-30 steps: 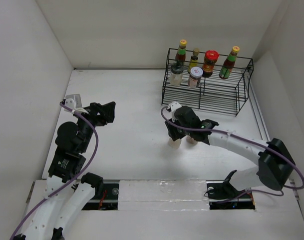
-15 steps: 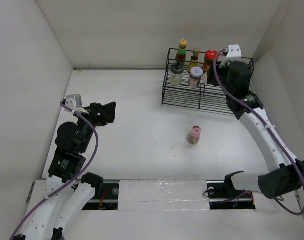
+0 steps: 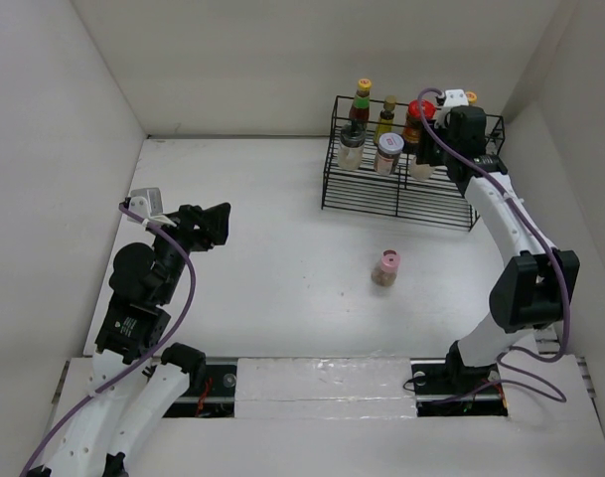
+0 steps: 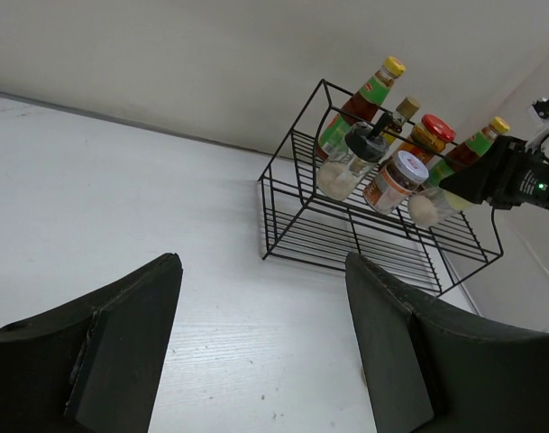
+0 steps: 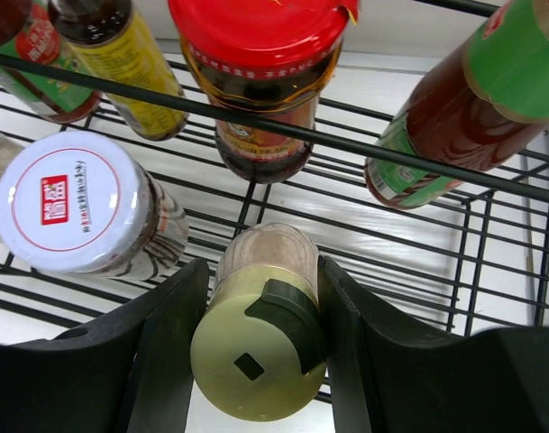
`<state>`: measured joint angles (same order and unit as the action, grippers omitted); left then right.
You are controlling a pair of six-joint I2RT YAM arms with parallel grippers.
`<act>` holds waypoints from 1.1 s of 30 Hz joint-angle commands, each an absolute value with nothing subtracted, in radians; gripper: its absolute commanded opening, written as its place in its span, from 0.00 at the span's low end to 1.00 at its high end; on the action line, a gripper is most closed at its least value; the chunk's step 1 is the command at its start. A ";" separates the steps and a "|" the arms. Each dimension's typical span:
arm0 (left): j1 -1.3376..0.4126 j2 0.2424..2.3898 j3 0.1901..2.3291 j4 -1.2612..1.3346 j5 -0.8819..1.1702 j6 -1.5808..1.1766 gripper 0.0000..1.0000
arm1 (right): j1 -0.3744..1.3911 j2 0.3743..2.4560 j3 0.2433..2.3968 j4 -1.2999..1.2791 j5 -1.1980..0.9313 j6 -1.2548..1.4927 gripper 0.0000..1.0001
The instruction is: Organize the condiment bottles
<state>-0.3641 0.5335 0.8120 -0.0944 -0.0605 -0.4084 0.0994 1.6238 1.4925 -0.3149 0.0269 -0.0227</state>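
Observation:
My right gripper [image 5: 260,271] is shut on a cream-capped shaker [image 5: 260,347], held tilted over the upper tier of the black wire rack [image 3: 401,199]. Just past it on the upper tier stand a red-lidded jar and dark sauce bottles [image 5: 472,108], and beside it a white-lidded jar. A grey-capped shaker [image 3: 352,146] and yellow-capped bottles [image 3: 361,102] also stand in the rack. A pink-capped shaker [image 3: 386,268] stands alone on the table. My left gripper [image 3: 218,224] hangs open at the left, nothing between its fingers [image 4: 121,343].
White walls close in the table on the left, back and right. The rack sits in the back right corner, close to the right wall. The right arm [image 3: 506,224] stretches along the right side from its base.
The right arm swung from the table's middle up to the rack with the cream-capped shaker, leaving the pink-capped shaker standing alone. The left arm has not moved.

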 commanded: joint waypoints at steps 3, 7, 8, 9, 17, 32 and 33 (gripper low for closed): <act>-0.359 0.535 0.821 -0.046 -0.049 -0.397 0.69 | 0.100 1.615 1.499 -0.253 -0.012 -0.017 0.54; -0.359 0.535 0.821 -0.046 -0.049 -0.397 0.69 | 0.100 1.629 1.499 -0.241 -0.012 -0.005 0.80; -0.359 0.535 0.821 -0.046 -0.049 -0.397 0.69 | 0.100 1.615 1.499 -0.241 -0.012 -0.005 0.85; -0.359 0.535 0.821 -0.046 -0.049 -0.397 0.69 | 0.100 1.599 1.499 -0.241 -0.012 -0.005 0.87; -0.359 0.526 0.821 -0.046 -0.049 -0.397 0.70 | 0.198 1.306 1.292 -0.112 0.161 0.067 0.90; -0.359 0.566 0.830 -0.035 -0.008 -0.397 0.70 | 0.555 0.946 0.676 -0.213 0.210 0.238 0.99; -0.359 0.566 0.830 -0.035 -0.008 -0.397 0.70 | 0.564 0.974 0.664 -0.222 0.210 0.248 0.99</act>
<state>-0.3641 0.5545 0.8120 -0.0925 -0.0330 -0.4084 0.5304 0.9501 0.6712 -0.1635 0.2176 0.1917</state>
